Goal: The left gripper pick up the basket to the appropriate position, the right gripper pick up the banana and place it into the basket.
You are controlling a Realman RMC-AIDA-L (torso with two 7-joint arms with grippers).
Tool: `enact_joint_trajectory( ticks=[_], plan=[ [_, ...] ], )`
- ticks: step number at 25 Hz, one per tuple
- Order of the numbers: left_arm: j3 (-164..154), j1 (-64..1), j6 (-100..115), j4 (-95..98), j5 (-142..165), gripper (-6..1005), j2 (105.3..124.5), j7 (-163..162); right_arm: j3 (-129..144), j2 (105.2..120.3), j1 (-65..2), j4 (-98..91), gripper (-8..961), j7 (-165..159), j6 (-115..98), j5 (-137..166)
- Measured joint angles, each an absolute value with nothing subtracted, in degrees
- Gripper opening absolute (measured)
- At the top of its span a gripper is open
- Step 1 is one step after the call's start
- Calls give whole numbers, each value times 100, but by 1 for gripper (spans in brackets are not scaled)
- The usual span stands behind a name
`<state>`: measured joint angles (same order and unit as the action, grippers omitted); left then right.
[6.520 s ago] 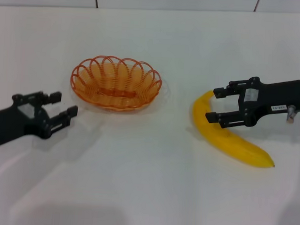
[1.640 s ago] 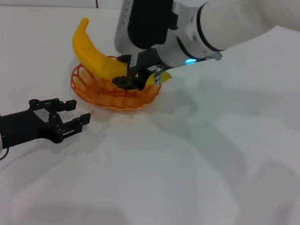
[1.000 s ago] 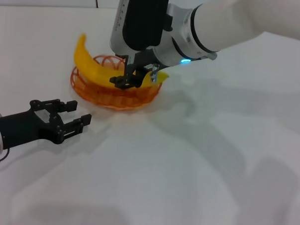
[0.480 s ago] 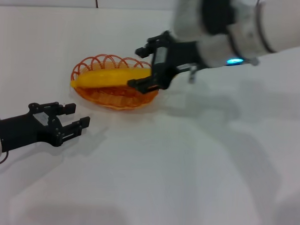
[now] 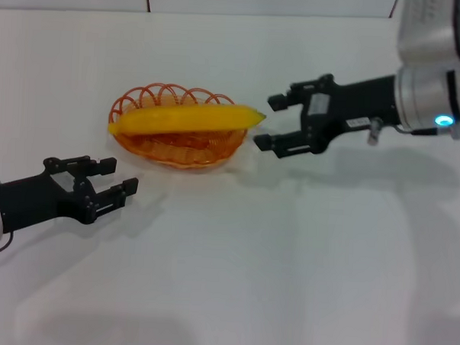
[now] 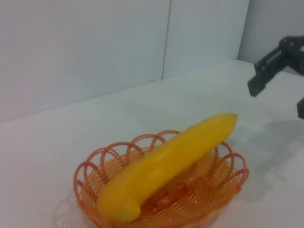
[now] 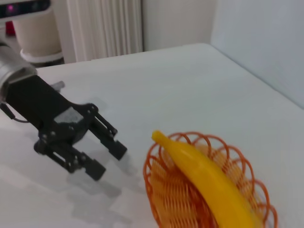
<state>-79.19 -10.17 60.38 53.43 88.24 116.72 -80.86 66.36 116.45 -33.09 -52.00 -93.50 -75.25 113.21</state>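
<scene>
Banana point(image 5: 188, 119): we see it lying across the basket point(image 5: 139, 147), ends overhanging the rim.
Right gripper point(image 5: 275, 122): fingers spread, empty, just right of the banana's tip.
Left gripper point(image 5: 114, 176): fingers spread, empty, near-left of the basket, apart from it.

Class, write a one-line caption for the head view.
Banana lies across the basket; open right claw beside it, open left claw nearby.
</scene>
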Motion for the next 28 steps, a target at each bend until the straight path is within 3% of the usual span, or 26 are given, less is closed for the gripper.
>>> enact_joint_trajectory(
  ticks=[11,28],
  plan=[
    [-7892,-1012,6033,5343,8815,525,11669,-8074,5719,11621,-3271,-4197,746,-8577,-7787,11302],
    [-7835,-993,6038,5343,8815,525,11663,-8083,5485,11611,-3000,-4096,743,-8491,-7797,11289]
  ],
)
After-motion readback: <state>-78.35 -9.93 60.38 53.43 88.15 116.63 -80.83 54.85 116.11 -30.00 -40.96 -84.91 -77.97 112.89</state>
